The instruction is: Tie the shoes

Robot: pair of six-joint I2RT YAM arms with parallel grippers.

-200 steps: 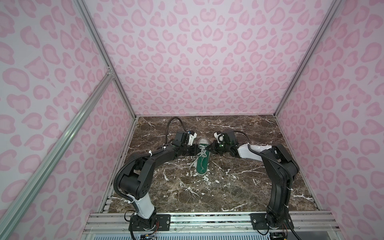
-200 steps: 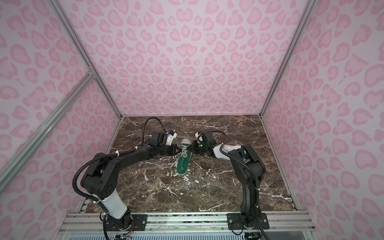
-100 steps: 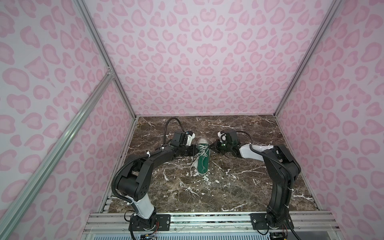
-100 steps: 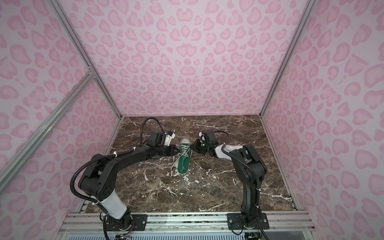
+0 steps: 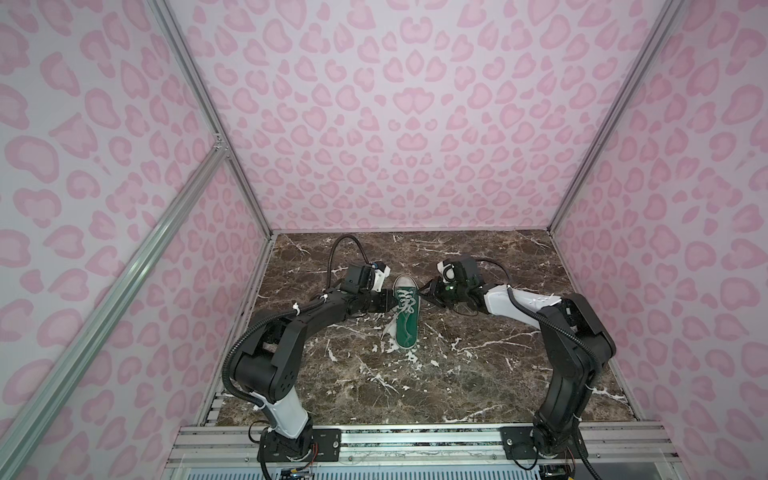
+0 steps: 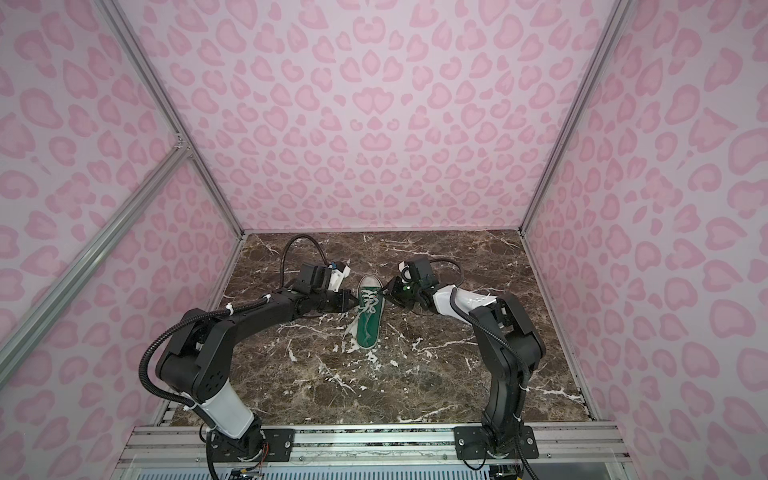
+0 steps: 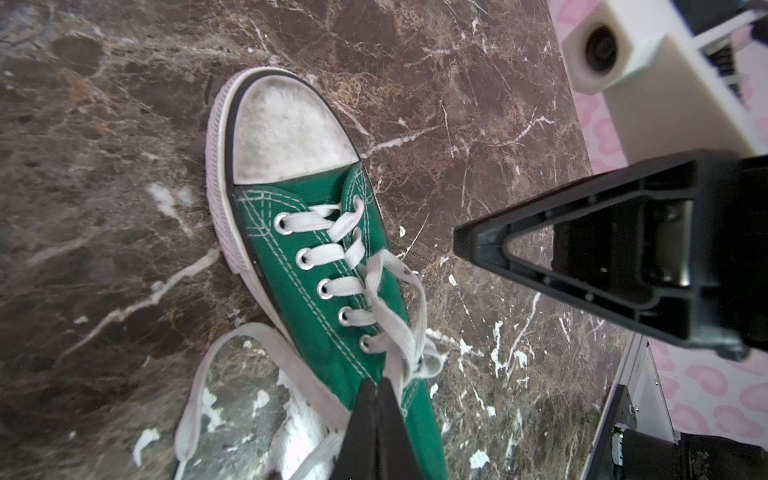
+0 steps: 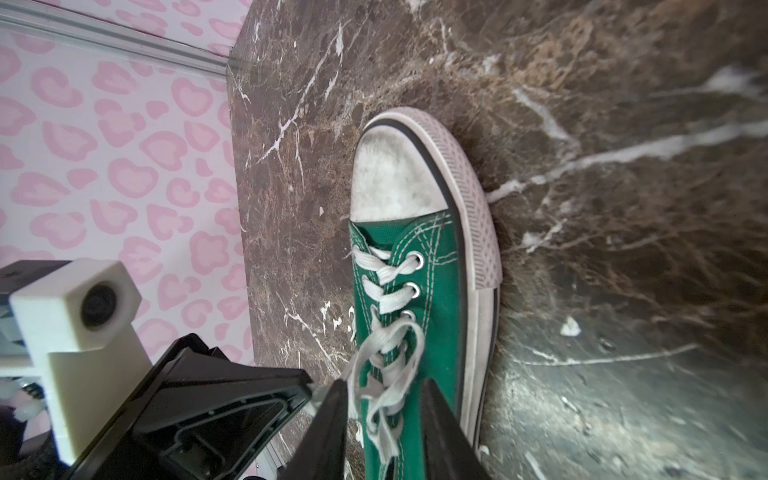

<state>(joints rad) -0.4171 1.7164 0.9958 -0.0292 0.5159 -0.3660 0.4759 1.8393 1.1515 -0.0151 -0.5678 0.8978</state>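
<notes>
One sneaker [image 5: 406, 332]: we find it sole-down in the middle of the table [image 5: 478, 374], heel nearest the arm bases.
Slack loop [image 7: 286, 361]: lies on the table beside the heel half, so we judge the bow unfinished.
Laces [image 7: 392, 328]: cross loosely over the tongue.
Left gripper [image 7: 376, 384]: fingers pressed together at the crossing. We cannot tell whether they catch a strand.
Right gripper [image 8: 384, 386]: fingers spread astride the laces, holding nothing.
Step in hand: we would close on one strand only, low down, then draw both arms apart evenly.
Toe cap [image 7: 286, 129]: farthest away. We would watch it for dragging.
</notes>
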